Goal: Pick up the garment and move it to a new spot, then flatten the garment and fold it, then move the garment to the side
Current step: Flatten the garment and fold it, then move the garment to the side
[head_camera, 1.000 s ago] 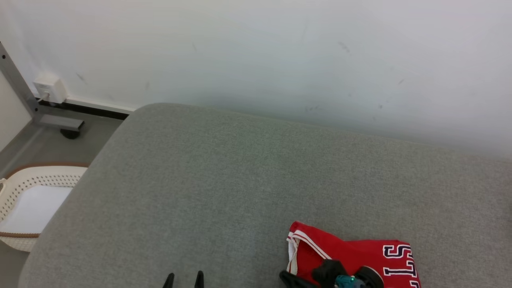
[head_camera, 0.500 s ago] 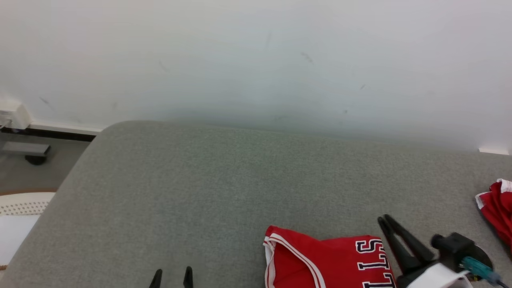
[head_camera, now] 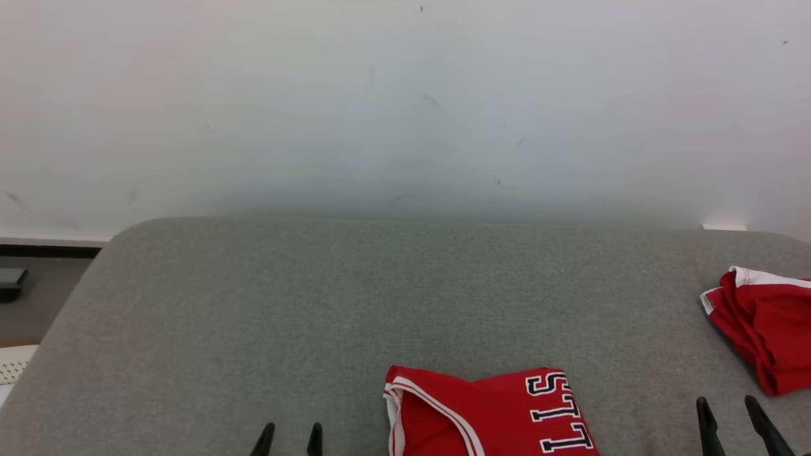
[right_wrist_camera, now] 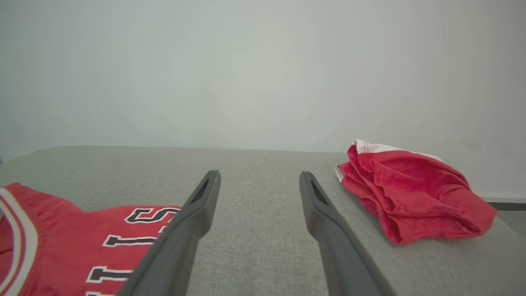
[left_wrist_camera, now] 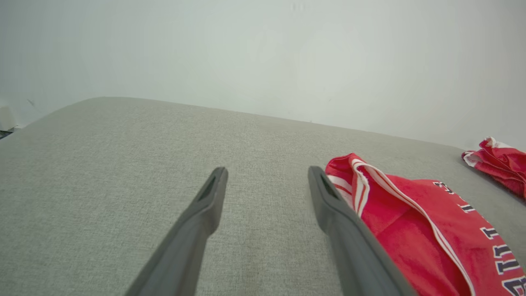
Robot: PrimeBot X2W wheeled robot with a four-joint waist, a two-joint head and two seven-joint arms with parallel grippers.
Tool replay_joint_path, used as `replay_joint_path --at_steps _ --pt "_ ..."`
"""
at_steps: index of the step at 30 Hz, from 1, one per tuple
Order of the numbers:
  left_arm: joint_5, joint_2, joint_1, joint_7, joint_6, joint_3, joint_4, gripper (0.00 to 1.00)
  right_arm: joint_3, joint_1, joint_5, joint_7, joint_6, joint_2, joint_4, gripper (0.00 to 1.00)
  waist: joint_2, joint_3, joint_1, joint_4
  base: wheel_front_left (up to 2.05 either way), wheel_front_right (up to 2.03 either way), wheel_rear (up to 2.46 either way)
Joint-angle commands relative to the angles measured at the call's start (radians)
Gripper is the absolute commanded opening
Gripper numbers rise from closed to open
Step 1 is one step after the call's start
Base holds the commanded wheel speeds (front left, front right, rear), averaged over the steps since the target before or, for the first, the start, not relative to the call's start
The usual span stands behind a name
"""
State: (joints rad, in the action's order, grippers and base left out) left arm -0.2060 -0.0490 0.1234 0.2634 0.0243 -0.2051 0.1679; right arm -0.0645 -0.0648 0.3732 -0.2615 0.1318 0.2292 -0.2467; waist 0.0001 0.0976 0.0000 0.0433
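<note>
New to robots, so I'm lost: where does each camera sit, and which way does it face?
Head view: on the head, looking forward and down over the grey cushion to a white wall; left claw and right claw tips at the bottom.
Left wrist view: on that wrist, looking along its open fingers, lettered jersey beside them.
Right wrist view: likewise, facing the crumpled red garment.
Shared: all three show both garments.

The light is soft and even. A dim grey shadow lies low on the white wall (head_camera: 405, 183), above the far edge of the cushion (head_camera: 222, 329). The pictures are sharp.
</note>
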Motion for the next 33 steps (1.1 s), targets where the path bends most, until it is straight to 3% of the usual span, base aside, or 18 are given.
replay_joint_path --at_steps 1,5,13,18,20,24,26,29,33 --pt "0.009 -0.003 0.006 0.001 -0.006 -0.002 0.003 1.00 0.025 -0.030 -0.011 -0.003 -0.003 -0.017 0.012 1.00 -0.0001 0.001 0.0000 -0.013 0.00 0.00 0.00" --pt "0.023 -0.003 0.003 0.001 -0.015 -0.006 0.007 1.00 0.062 -0.071 -0.035 -0.003 -0.003 -0.058 0.016 1.00 -0.0001 -0.003 0.0000 -0.033 0.00 0.00 0.00" --pt "0.042 -0.003 0.013 0.001 -0.031 0.003 0.018 1.00 0.052 -0.062 -0.042 -0.003 -0.003 -0.074 0.000 1.00 -0.0001 -0.003 0.0000 -0.043 0.00 0.00 0.00" --pt "0.046 -0.003 0.012 0.001 -0.034 -0.002 0.019 1.00 0.007 -0.026 0.089 0.020 -0.003 -0.068 -0.020 1.00 -0.0001 -0.008 0.0000 -0.031 0.00 0.00 0.00" --pt "0.046 -0.003 0.010 0.001 -0.036 -0.008 0.018 1.00 -0.032 0.008 0.202 0.084 -0.003 -0.039 0.002 1.00 -0.0001 -0.017 0.0000 -0.024 0.00 0.00 0.00" --pt "0.047 -0.003 -0.005 0.001 -0.040 -0.017 0.019 1.00 -0.136 0.063 0.418 0.339 -0.001 0.056 0.034 1.00 -0.0001 -0.041 0.0000 -0.004 0.00 0.00 0.00" --pt "0.045 -0.003 -0.012 0.001 -0.041 -0.023 0.022 1.00 -0.162 0.103 0.482 0.476 -0.002 0.128 0.022 1.00 -0.0001 -0.053 0.0000 0.013 0.00 0.00 0.00" --pt "0.036 -0.004 -0.024 0.001 -0.037 -0.028 0.025 1.00 -0.195 0.153 0.564 0.653 -0.001 0.185 -0.009 1.00 -0.0001 -0.070 0.0000 0.042 0.00 0.00 0.00" --pt "0.023 -0.003 -0.028 0.001 -0.034 -0.039 0.033 1.00 -0.201 0.205 0.671 0.795 -0.001 0.198 -0.067 1.00 -0.0001 -0.088 0.0000 0.084 0.00 0.00 0.00"
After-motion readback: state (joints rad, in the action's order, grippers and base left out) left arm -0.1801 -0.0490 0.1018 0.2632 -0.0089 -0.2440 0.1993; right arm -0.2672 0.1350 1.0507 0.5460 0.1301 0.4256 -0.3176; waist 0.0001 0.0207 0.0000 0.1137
